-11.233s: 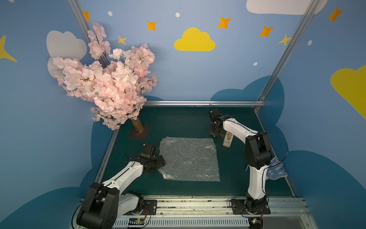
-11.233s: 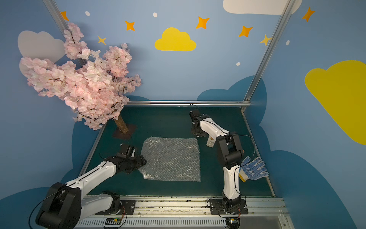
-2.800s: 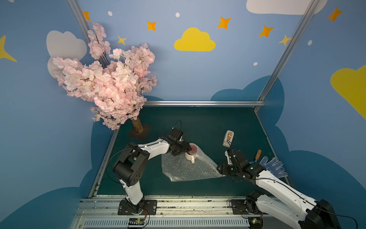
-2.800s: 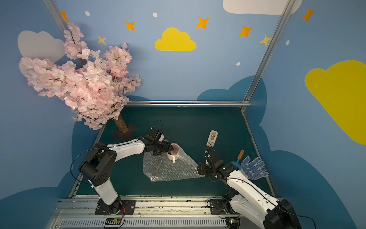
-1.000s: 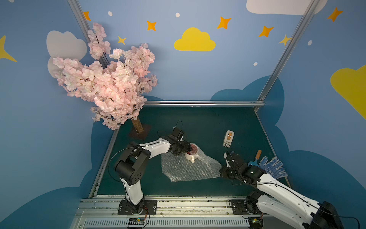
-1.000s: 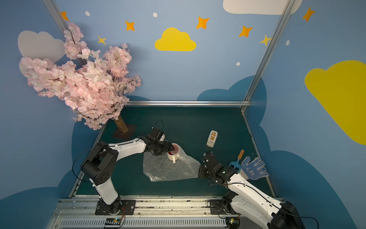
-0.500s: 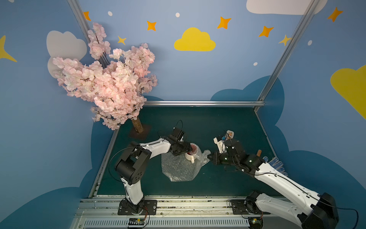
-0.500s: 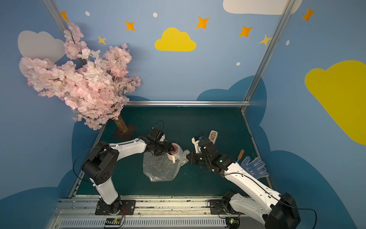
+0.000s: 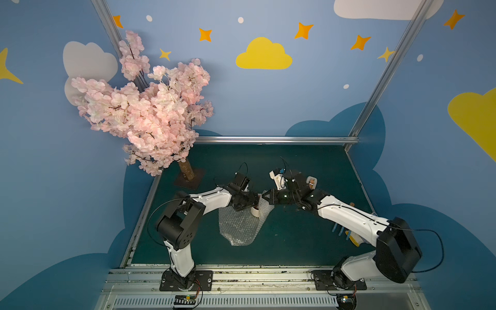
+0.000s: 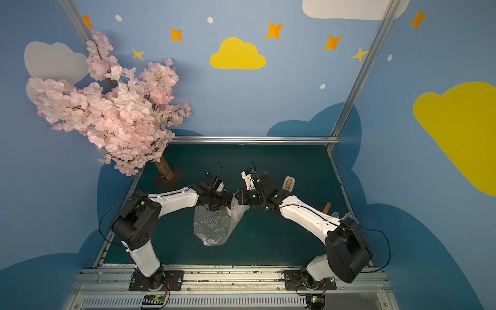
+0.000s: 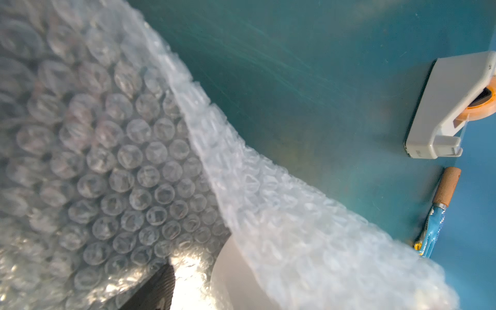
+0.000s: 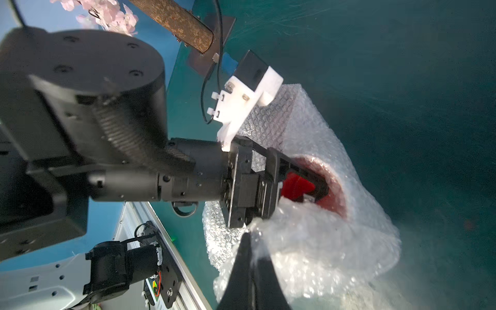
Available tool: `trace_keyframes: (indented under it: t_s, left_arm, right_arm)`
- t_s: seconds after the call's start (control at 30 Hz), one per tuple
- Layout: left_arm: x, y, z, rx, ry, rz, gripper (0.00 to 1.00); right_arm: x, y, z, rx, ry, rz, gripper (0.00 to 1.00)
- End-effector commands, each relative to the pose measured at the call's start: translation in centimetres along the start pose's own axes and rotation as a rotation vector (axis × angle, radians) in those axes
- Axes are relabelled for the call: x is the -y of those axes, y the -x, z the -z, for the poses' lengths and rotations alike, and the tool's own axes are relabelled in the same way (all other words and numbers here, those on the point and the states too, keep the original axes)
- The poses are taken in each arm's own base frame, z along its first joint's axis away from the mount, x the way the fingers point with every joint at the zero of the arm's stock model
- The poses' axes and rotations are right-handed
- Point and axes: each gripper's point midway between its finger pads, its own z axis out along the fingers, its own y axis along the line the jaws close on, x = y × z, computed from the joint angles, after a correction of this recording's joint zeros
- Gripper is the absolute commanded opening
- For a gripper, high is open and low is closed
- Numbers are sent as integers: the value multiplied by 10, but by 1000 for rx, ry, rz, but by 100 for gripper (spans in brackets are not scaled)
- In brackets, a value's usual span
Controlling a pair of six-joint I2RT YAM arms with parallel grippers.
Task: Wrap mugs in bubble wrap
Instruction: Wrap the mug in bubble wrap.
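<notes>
Only the right wrist view shows the left gripper (image 12: 298,188) spread inside the red-lined mug (image 12: 335,206); the right gripper (image 12: 248,241) pinches wrap (image 12: 335,255) draped over it.

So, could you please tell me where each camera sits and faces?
Both top views: high in front, looking down at the table; left arm and right arm whole.
Left wrist: on the left arm, facing across bubble wrap toward the tape dispenser; left fingers barely.
Right wrist: on the right arm, facing mug and left arm; right fingers pinching wrap.
All share bubble wrap.
</notes>
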Motion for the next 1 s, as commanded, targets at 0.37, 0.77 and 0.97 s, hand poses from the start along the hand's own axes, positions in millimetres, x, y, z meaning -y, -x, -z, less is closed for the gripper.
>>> trace_keyframes:
  t_s: [0.37,0.77,0.97]
  left_arm:
    - [1,3,35,71,34,-49,84]
    - [-15,-1,77,178,97,-56,82]
    - [-5,-10,87,202,4,-96,82]
  right_arm:
    - [6,13,-28,11,-4,-19,0]
    - [19,2,-52,-51,-25,-59,0]
    - [28,-4,-67,-93,-49,-75,0]
